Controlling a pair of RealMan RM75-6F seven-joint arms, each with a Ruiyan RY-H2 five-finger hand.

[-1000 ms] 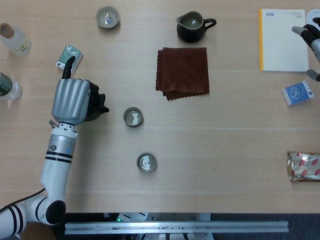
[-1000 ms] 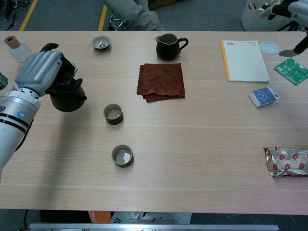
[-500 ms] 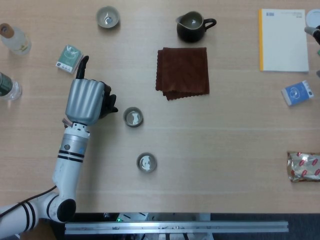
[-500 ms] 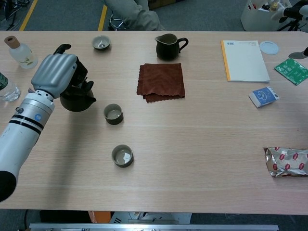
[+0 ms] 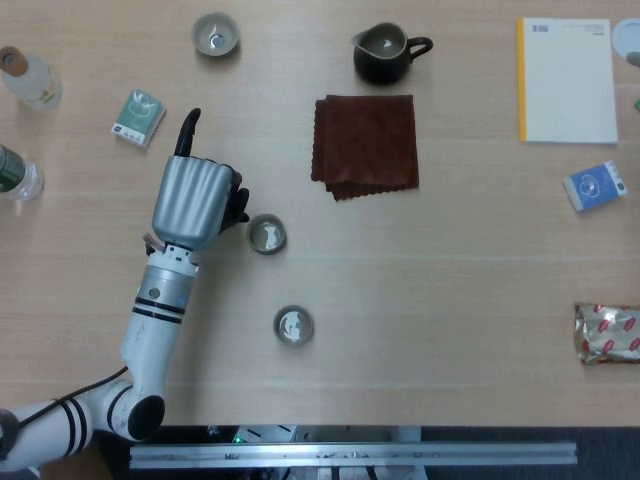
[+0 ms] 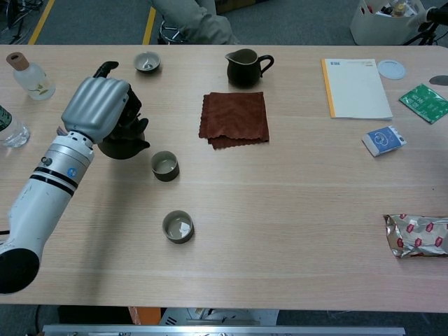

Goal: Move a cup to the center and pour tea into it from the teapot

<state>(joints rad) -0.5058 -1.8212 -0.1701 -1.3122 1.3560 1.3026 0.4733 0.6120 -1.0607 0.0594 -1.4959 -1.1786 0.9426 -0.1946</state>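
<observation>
Left hand [image 6: 98, 108] wrapped round the dark teapot [image 6: 124, 140], carrying it clear of the table [image 6: 294, 210]; 1 finger sticks straight out, pointing away from the robot. Right hand only just in view at the right edge.

Key relation: the nearest cup [image 6: 165, 166] sits just to the right of the teapot and slightly nearer the robot, close beside it but not touching. The spout seems to point toward that cup, though the hand hides most of the pot in the head view. Judgement: a short carry rightward, then a tilt toward the cup.

2 other cups: one [image 6: 178, 227] nearer the robot, one [image 6: 147, 62] at the far edge. A brown cloth [image 6: 234, 119] and a dark pitcher [image 6: 245, 68] lie beyond.
</observation>
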